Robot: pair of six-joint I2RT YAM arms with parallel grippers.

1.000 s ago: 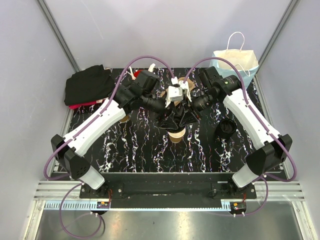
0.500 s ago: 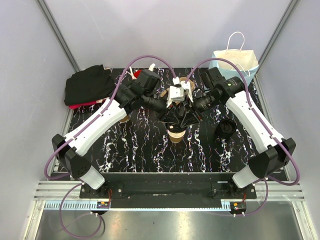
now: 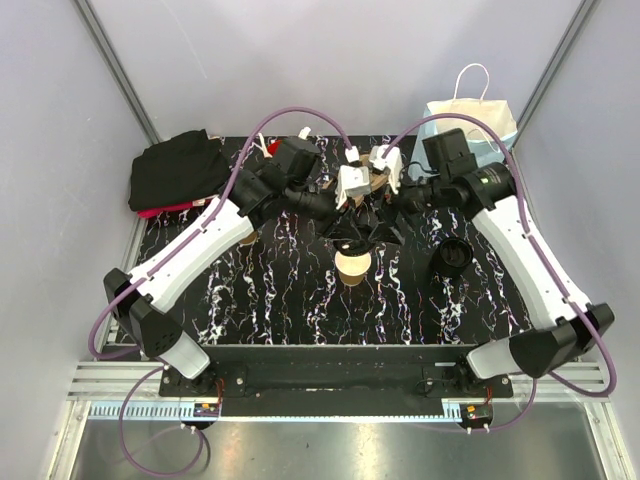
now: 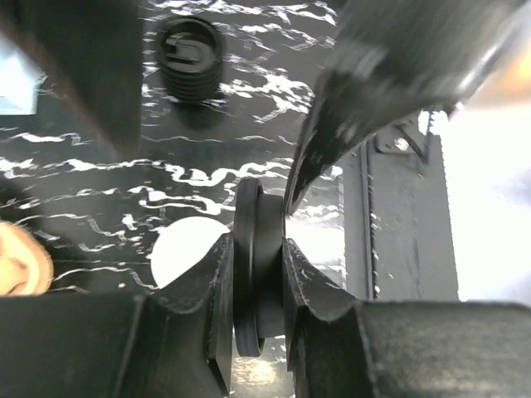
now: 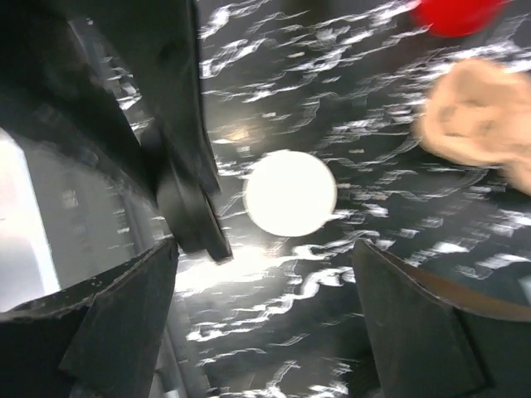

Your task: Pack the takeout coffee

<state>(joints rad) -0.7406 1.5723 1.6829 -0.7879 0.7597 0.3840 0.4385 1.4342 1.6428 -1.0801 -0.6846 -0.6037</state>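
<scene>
The takeout coffee cup (image 3: pixel 352 266), tan paper with a white inside, stands upright and uncovered mid-table; it appears as a white disc (image 4: pixel 184 250) in the left wrist view and again as a white disc (image 5: pixel 290 192) in the right wrist view. Just above it my left gripper (image 3: pixel 350 232) is shut on a black lid (image 4: pixel 253 217), held edge-on between the fingers (image 4: pixel 217 286). My right gripper (image 3: pixel 386 215) hovers beside it, open with nothing between its jaws (image 5: pixel 264 249); the lid's edge (image 5: pixel 189 211) shows just left of them.
A stack of black lids (image 3: pixel 452 257) sits right of the cup. The brown pulp carrier (image 5: pixel 477 124) lies behind the grippers, beside a red cup (image 5: pixel 455 12). A white paper bag (image 3: pixel 472 118) stands back right, dark cloth (image 3: pixel 180 170) back left.
My left gripper closed on the black lid while the right gripper let go of it, opened wide and drew back to the right. The cup has not moved.
</scene>
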